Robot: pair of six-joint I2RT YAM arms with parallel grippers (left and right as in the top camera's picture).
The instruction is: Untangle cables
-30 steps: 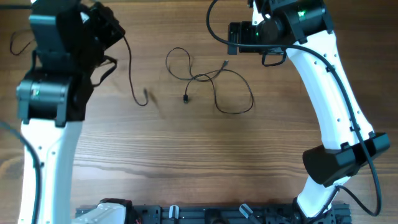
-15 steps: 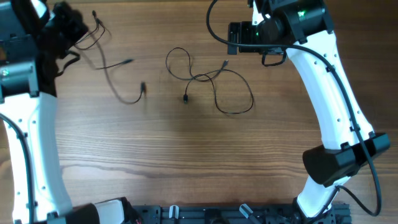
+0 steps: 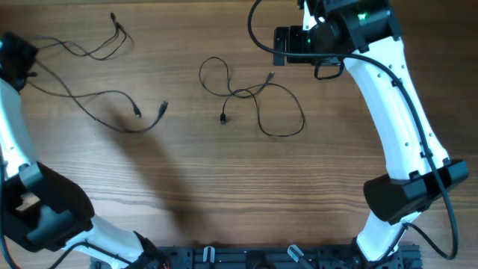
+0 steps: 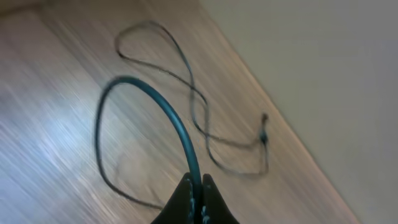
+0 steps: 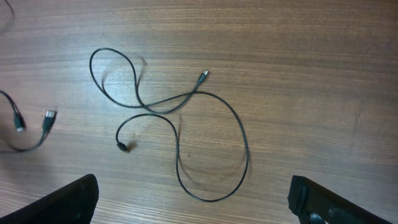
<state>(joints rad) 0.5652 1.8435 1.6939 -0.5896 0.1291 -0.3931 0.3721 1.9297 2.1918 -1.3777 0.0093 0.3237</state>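
Thin black cables lie on the wooden table. One looped cable [image 3: 258, 97] sits in the middle; it shows in the right wrist view [image 5: 180, 118] under my right gripper [image 5: 194, 186], which hangs open above it at the far edge [image 3: 282, 46]. A second cable [image 3: 89, 97] trails from my left gripper [image 3: 15, 58] at the far left to two plug ends [image 3: 149, 110]. In the left wrist view, my left gripper [image 4: 194, 190] is shut on this cable [image 4: 168, 115]. A third thin cable [image 3: 97, 45] lies at the far left, its plug [image 4: 264, 134] close to the table edge.
The table's far edge runs close behind the left cables [image 4: 292, 137]. The white right arm [image 3: 396, 112] reaches over the right side of the table. Two plug ends [image 5: 34, 121] lie left of the middle cable. A black rail [image 3: 246, 258] lines the near edge.
My left arm has swung out to the far left, pulling its cable away from the middle loop and spreading it over the left side. The right arm has not moved.
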